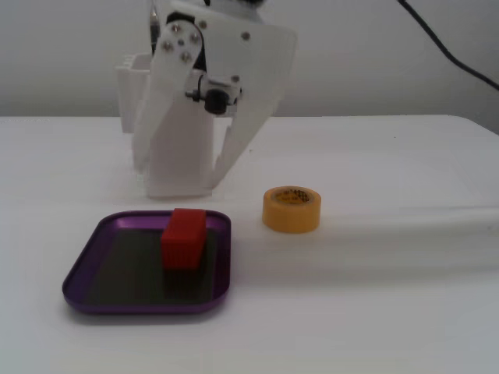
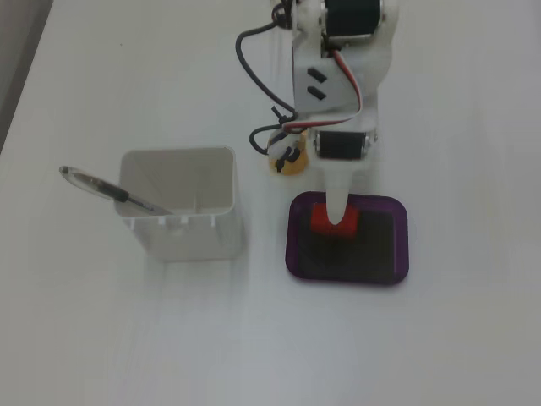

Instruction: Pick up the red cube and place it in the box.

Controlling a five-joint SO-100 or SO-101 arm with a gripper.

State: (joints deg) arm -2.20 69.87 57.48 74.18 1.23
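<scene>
The red cube (image 1: 184,238) rests on the dark floor of the purple box (image 1: 117,269), a shallow tray, near its far edge. My white gripper (image 1: 178,178) hangs just above the cube with its jaws partly open and nothing between them. In the other fixed view, one white fingertip (image 2: 341,220) overlaps the cube (image 2: 320,220) inside the tray (image 2: 376,249). The second finger is hidden under the arm there.
A yellow tape roll (image 1: 291,209) lies on the table right of the tray; the arm mostly hides it from above (image 2: 290,167). A tall white square container (image 2: 182,207) holding a pen (image 2: 110,191) stands beside the tray. A black cable (image 1: 444,43) crosses the upper right.
</scene>
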